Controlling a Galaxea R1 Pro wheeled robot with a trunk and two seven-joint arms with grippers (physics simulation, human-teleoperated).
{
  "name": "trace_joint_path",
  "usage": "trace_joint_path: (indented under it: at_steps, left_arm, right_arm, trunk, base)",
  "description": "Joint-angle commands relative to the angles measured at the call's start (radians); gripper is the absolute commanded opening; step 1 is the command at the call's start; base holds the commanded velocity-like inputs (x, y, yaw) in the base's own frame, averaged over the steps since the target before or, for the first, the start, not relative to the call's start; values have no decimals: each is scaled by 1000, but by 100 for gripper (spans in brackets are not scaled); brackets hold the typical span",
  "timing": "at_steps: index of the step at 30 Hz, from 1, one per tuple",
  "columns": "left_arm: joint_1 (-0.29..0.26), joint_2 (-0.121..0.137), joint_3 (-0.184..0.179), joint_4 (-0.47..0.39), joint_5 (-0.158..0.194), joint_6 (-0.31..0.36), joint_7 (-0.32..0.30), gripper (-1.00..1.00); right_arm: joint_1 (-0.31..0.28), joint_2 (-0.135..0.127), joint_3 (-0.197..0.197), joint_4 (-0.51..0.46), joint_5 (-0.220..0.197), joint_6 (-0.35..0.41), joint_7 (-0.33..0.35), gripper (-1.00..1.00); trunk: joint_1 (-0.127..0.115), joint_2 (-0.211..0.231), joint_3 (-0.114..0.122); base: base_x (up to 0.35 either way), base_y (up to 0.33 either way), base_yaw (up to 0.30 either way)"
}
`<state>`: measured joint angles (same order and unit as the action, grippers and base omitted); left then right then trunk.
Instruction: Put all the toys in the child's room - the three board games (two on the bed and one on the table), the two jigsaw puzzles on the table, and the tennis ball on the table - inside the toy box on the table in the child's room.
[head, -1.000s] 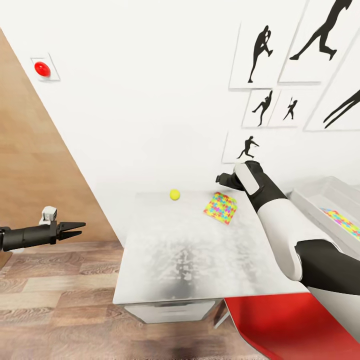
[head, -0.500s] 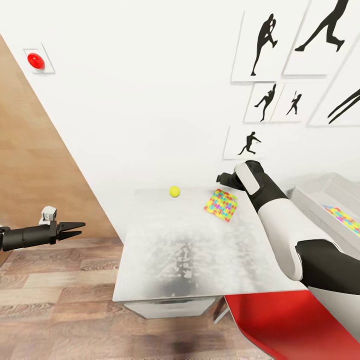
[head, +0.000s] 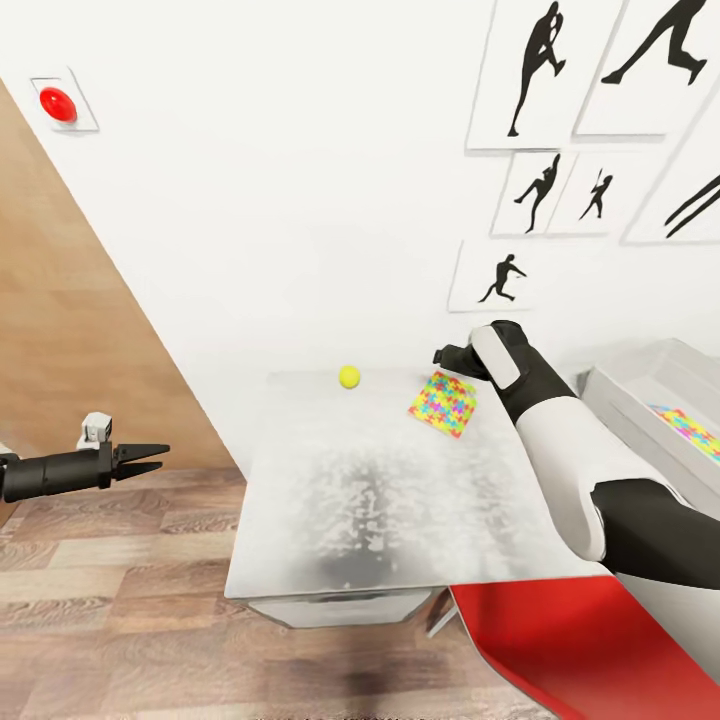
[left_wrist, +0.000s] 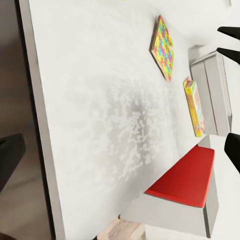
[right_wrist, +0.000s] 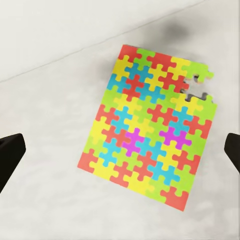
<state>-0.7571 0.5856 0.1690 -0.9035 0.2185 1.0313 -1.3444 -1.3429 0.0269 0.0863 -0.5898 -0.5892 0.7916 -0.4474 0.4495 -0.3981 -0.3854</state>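
Right wrist view: jigsaw puzzle (right_wrist: 150, 125) flat on the worktop (right_wrist: 45, 200), directly beneath my right gripper (right_wrist: 120, 150), fingers (right_wrist: 10, 152) spread wide either side, nothing held; left gripper (head: 140, 460) far off left, fingers parted, empty.

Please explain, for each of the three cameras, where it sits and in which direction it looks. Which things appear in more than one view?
Head view: from the robot's head, forward and down over the table toward the wall; shows the left gripper open over the floor and the right arm above the jigsaw puzzle, with the tennis ball nearby.
Left wrist view: from the left arm, across the table toward the red chair; dark fingertips at the edge.
Right wrist view: from the right arm, down onto the jigsaw puzzle; spread fingertips.
Shared: all three show the puzzle and table.
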Motion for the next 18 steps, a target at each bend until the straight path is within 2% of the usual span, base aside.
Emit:
trace_joint_path:
  at_steps: [1, 18]
  left_arm:
    - [-1, 0, 0, 0, 2, 9, -2, 100]
    - [-1, 7, 9, 0, 2, 9, -1, 100]
  right_arm:
    - [-1, -2, 4, -1, -11, 1, -10, 100]
    - [-1, -7, 4, -2, -11, -62, -9, 100]
  trunk:
    - [0, -2, -3]
    - [0, -2, -32]
  base:
    - [0, 0, 0]
    - [0, 0, 0]
